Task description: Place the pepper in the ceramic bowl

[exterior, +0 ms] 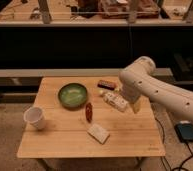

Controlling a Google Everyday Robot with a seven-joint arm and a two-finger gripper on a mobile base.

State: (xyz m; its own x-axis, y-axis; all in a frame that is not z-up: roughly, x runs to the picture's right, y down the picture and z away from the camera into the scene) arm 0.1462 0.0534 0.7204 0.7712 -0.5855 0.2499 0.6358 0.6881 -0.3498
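The pepper (pixel 89 111) is small, dark red and elongated. It lies on the wooden table (pixel 55 145) just right of and below the ceramic bowl (pixel 72 95). The bowl is shallow, round and green, and it holds nothing. My white arm (pixel 160 90) reaches in from the right and bends down over the table's right half. My gripper (pixel 135 107) hangs at the arm's end, high over the table, to the right of the pepper and apart from it.
A white cup (pixel 35 118) stands at the table's left edge. A dark brown block (pixel 106 84) lies to the right of the bowl. A white packet (pixel 115 101) lies to the right of the pepper, another (pixel 98 133) nearer the front. A dark device (pixel 188 132) sits on the floor at right.
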